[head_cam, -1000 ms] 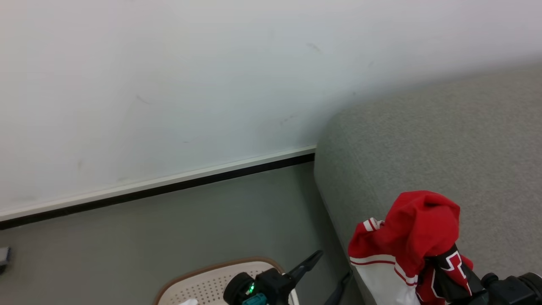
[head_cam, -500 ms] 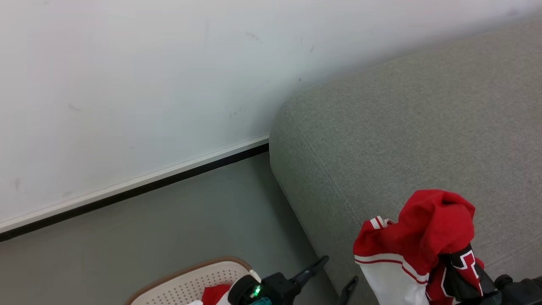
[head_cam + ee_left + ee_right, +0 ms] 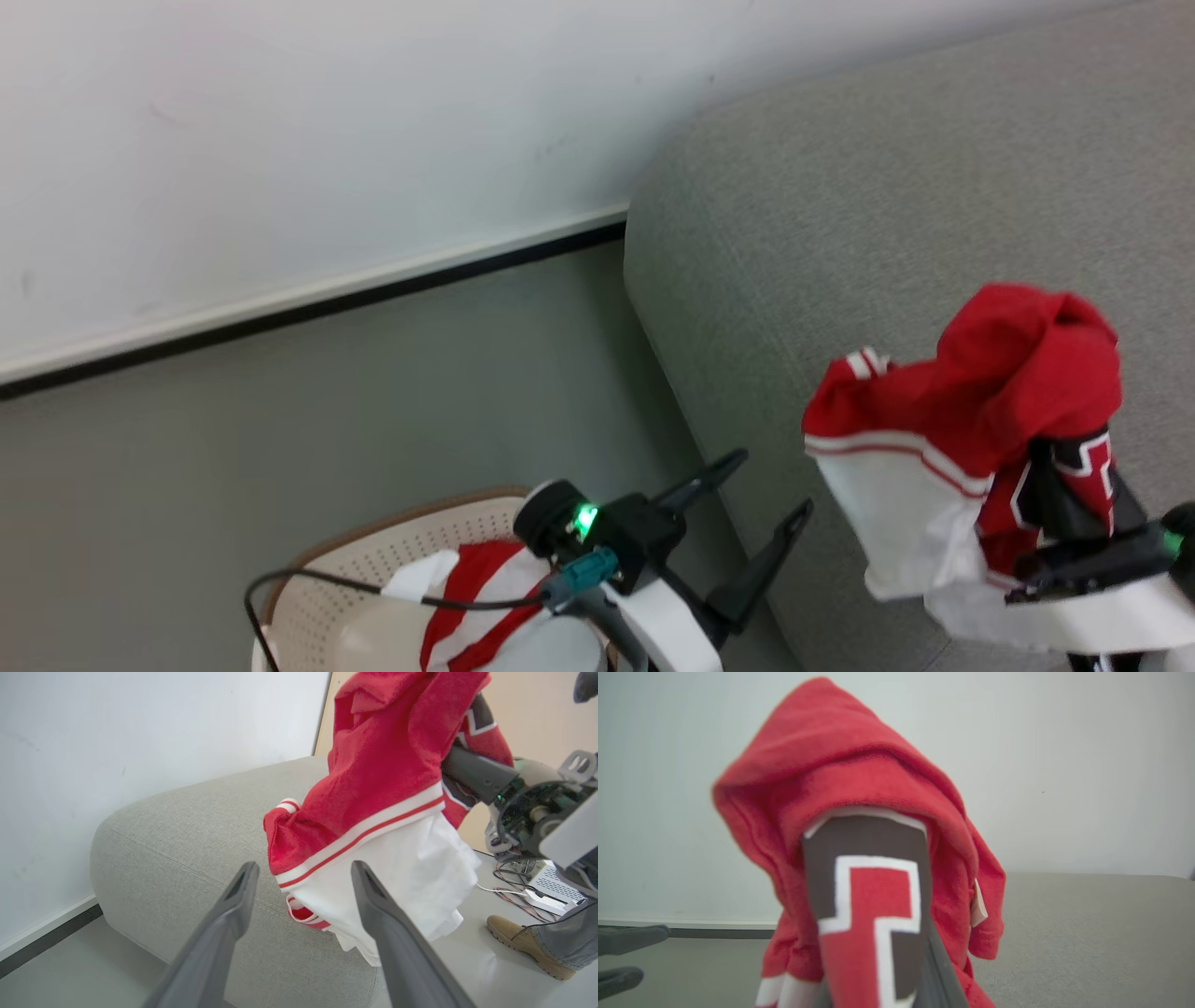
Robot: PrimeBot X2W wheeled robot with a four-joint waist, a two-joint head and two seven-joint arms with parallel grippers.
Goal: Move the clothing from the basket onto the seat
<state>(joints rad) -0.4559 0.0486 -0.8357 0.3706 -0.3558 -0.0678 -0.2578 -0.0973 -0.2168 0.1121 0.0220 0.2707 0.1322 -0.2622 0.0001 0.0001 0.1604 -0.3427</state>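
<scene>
A bright red garment (image 3: 980, 411) with white trim and a red number on a black patch hangs bunched above the grey seat (image 3: 840, 187), near its front left corner. My right gripper (image 3: 460, 765) is shut on it, its fingertips buried in the cloth. The garment (image 3: 859, 788) drapes over those fingers in the right wrist view. My left gripper (image 3: 770, 483) stands open and empty beside the seat's edge, pointing toward the hanging garment (image 3: 383, 765). The cream basket (image 3: 373, 569) sits on the floor at the bottom left, with more red and white clothing (image 3: 476, 597) inside.
A white wall with a dark skirting strip (image 3: 308, 299) runs behind the grey floor (image 3: 280, 420). In the left wrist view, a person's tan shoe (image 3: 523, 942) and a white box with cables (image 3: 546, 886) lie on the floor beyond the seat.
The head camera has tilted down and turned, so the basket and left arm show more. The right gripper still holds the garment, now a little further over the seat.
</scene>
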